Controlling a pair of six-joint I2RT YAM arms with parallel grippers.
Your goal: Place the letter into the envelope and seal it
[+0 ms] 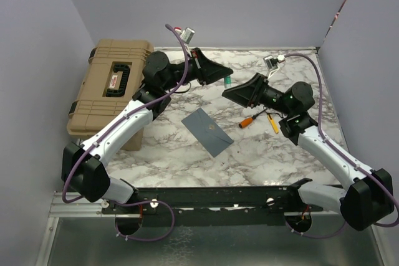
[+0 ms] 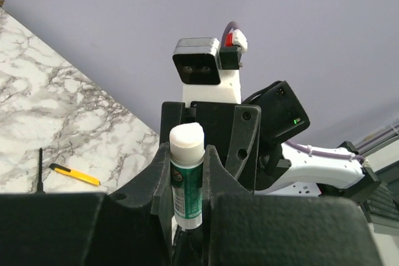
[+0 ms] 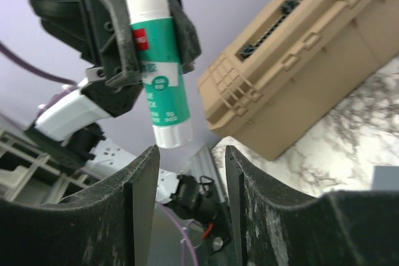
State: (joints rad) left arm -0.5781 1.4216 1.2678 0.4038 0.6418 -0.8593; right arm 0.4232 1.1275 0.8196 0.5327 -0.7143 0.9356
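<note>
The grey-blue envelope lies flat on the marble table between the two arms, and its corner shows in the right wrist view. The letter is out of view. My left gripper hangs above the table's far middle, shut on a green and white glue stick that stands between its fingers. My right gripper faces it just below the stick's clear end, jaws open and apart from the stick, with nothing between them.
A tan hard case stands at the table's left side. An orange tool and a yellow cutter lie to the right of the envelope. Grey walls close in the back and sides.
</note>
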